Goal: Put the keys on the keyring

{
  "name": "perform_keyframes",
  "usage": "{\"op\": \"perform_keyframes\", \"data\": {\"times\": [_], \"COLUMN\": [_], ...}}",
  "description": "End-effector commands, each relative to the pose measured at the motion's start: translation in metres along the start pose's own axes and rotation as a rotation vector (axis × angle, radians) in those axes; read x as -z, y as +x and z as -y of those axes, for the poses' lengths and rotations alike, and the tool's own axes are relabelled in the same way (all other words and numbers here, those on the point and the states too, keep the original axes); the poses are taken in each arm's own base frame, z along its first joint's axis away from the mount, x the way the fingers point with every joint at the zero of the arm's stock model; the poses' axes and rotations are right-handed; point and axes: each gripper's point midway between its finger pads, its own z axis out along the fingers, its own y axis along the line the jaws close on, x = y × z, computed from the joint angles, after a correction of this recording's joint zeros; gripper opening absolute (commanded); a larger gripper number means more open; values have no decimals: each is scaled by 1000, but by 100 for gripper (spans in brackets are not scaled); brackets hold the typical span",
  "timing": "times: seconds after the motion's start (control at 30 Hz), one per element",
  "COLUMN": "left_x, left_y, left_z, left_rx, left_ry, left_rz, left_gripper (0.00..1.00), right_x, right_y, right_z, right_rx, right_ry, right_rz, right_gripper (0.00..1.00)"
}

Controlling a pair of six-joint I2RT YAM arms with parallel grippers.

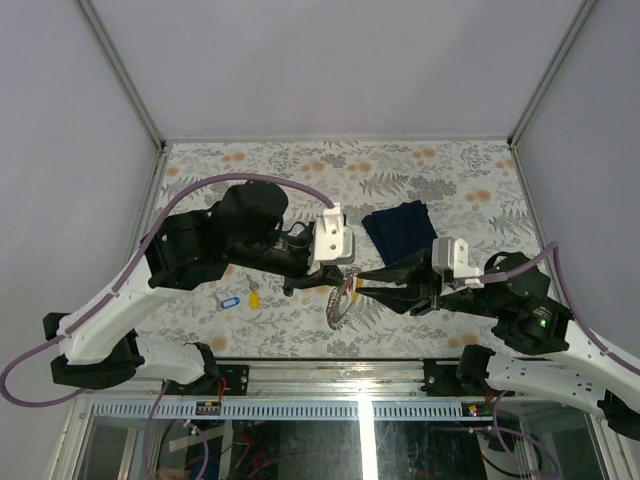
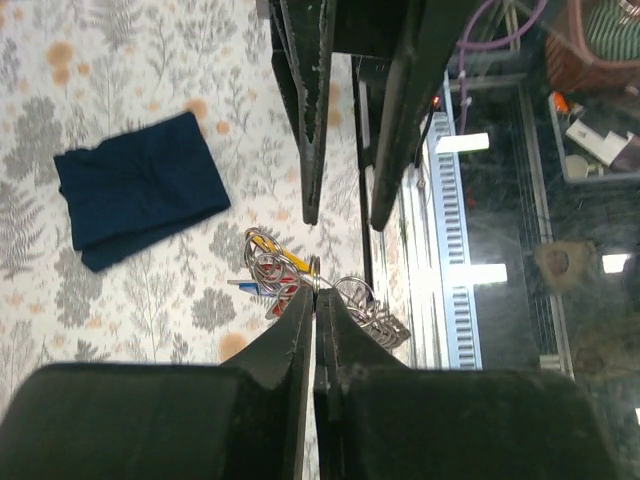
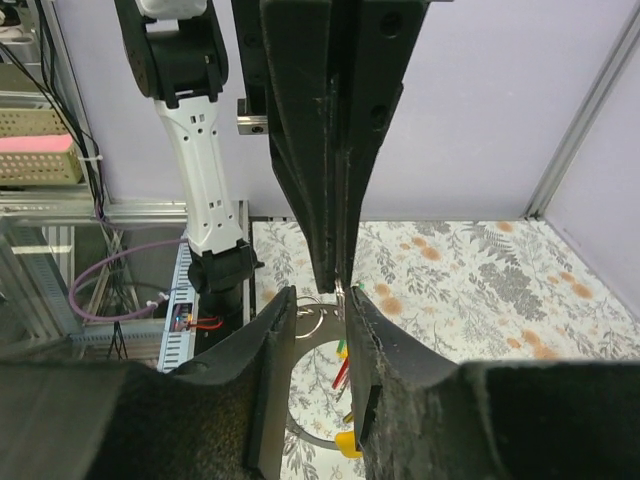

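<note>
Overhead, the large silvery toothed metal keyring [image 1: 336, 308] was just beside the folded dark navy cloth [image 1: 400, 228], on its side nearer the arm bases. The left gripper [image 1: 346, 279] and the right gripper [image 1: 360, 283] met tip to tip over it. Two small silver keys, one with a blue oval tag [image 1: 229, 300] and one with a yellow tag [image 1: 254, 298], lay on the floral table [image 1: 440, 170], farther from the cloth than the keyring.

On the left wrist camera, the left gripper's jaws were pressed together, pinching the keyring's wire at their tips.

On the right wrist camera, the right gripper's jaws stood narrowly apart. A thin loop of the keyring showed in the gap, and I could make out no grip on it.
</note>
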Motion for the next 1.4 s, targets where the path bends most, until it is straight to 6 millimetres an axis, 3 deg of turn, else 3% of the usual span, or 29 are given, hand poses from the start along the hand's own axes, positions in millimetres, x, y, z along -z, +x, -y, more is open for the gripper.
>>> {"op": "perform_keyframes", "data": {"times": [0.0,0.37,0.73,1.03,1.27,1.37], "left_x": [8,10,8,8,12,16], "left_y": [19,15,16,17,7,0], "left_z": [-5,-3,0,3,7,10], "left_rx": [20,14,-10,-15,-46,-79], "left_ry": [-27,-9,13,25,34,35], "left_rz": [-151,-159,-151,-148,-89,-24], "left_gripper": [0,0,0,0,1,12], "right_x": [-4,-18,-30,-31,-30,-26], "right_y": [-13,10,18,17,15,6], "right_z": [4,1,-1,0,0,-2], "right_rx": [2,-22,-31,-30,-33,-18], "right_ry": [13,-27,-65,-59,-53,-61], "right_rz": [21,-49,-74,-71,-75,-51], "right_gripper": [33,35,34,16,0,0]}}
